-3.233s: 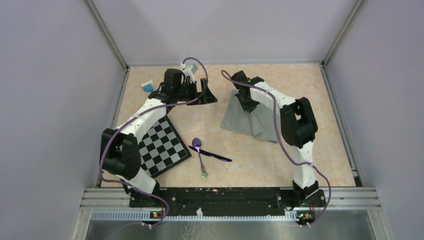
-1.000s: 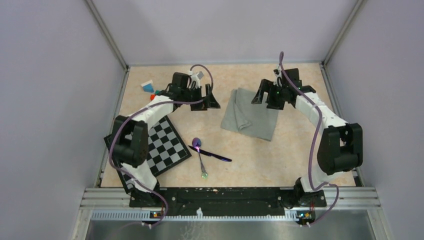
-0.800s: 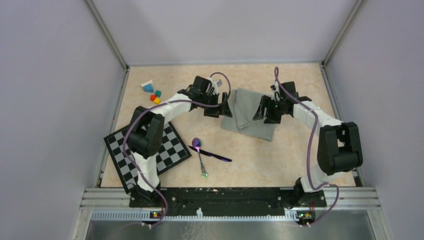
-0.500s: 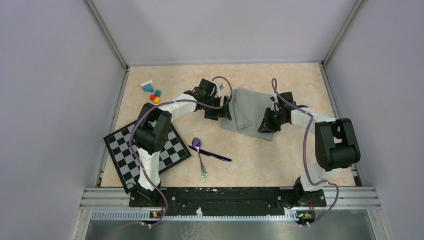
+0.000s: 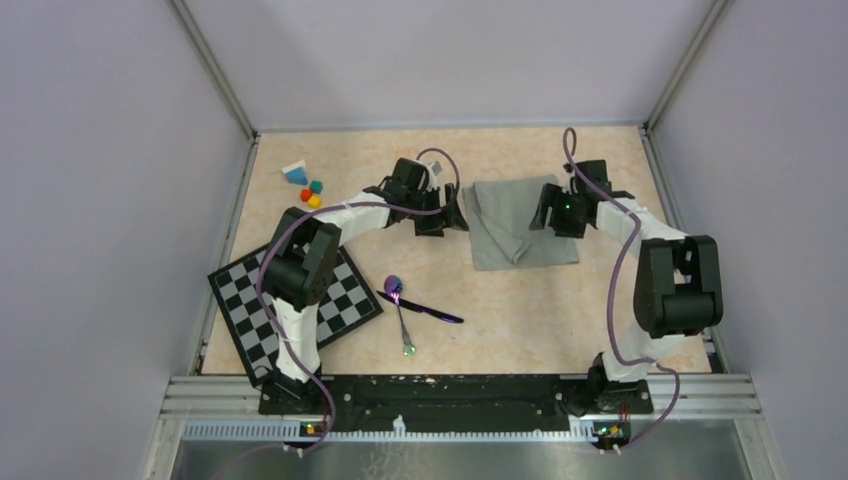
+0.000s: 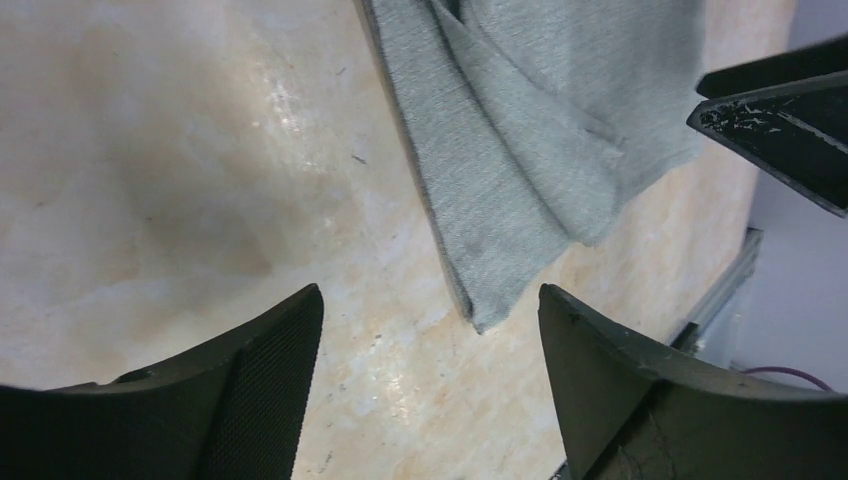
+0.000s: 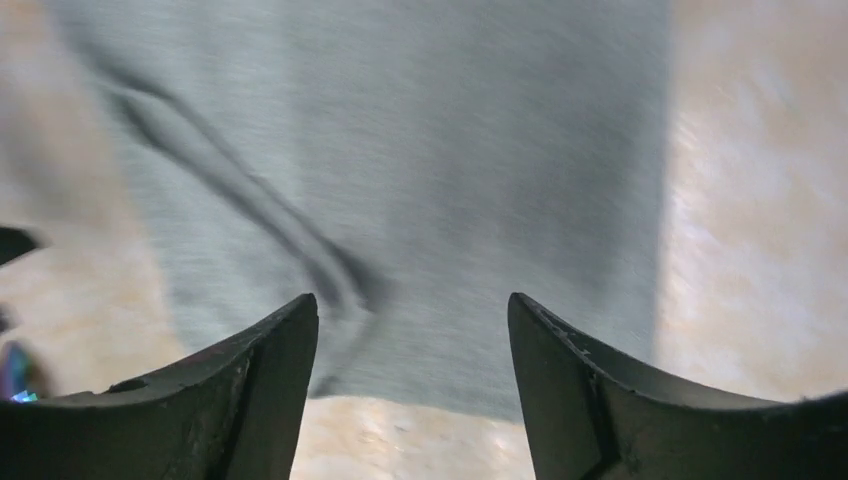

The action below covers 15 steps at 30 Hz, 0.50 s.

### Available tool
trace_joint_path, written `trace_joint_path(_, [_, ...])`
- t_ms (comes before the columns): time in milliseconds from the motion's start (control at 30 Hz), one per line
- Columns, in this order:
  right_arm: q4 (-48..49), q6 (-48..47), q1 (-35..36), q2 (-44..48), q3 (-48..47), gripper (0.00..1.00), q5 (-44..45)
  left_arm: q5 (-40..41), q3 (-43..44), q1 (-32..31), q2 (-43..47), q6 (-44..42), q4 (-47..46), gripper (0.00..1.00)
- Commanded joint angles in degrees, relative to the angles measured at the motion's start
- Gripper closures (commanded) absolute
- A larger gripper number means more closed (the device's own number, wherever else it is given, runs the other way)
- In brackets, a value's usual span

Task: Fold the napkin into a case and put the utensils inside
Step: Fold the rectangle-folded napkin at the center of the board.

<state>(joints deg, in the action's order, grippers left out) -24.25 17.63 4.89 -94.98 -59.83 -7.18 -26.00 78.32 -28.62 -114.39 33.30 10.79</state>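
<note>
Grey-green napkin point(image 5: 525, 235) lies loosely folded on the table point(image 5: 500, 330), approx 1 o'clock from centre, layers overlapping w/ a diagonal crease near its 9 o'clock side; not a case yet. Just beside that 9 o'clock edge sits the left gripper point(image 5: 456, 212), jaws spread wide, nothing btwn them; wrist cam shows cloth corner ahead of its fingers point(image 6: 270, 380). Over the cloth's 2 o'clock part hangs the right gripper point(image 5: 545, 214), also wide, empty; its wrist view is blurred, so contact w/ cloth can't be told. The utensils point(image 5: 401, 301), i.e. spoon point(image 5: 404, 325) and dark stick point(image 5: 435, 313), lie crossed at 7 o'clock of the cloth, well apart. At their 9 o'clock: checkered board point(image 5: 345, 300).
</note>
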Motion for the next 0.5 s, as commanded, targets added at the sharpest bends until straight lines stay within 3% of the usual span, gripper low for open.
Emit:
trace_joint_path(0, [12.12, 0.66, 1.22, 0.52, -3.93, 0.27, -24.78, -5.02, -0.47, 1.25, 0.27, 6.23, -8.52, 0.19])
trace_joint_path(133, [13.3, -0.69, 6.9, -7.05, -12.56, 0.27, -23.57, -6.07, 0.63, 1.99, -1.88, 9.97, -10.37, 0.3])
trace_joint_path(233, [4.95, -3.6, 10.41, -14.23, -23.37, 0.38, -15.65, -4.53, 1.0, 2.25, -2.36, 11.32, -11.64, 0.35])
trace_joint_path(367, [5.81, -1.42, 11.91, -15.93, -22.94, 0.36, -13.17, -5.66, 5.89, 2.67, -5.55, 10.38, -11.88, 0.33])
trace_joint_path(467, [9.12, 3.05, 11.9, -16.93, -21.63, 0.46, -15.0, -7.14, 10.37, 2.87, -8.68, 8.62, -12.54, 0.34])
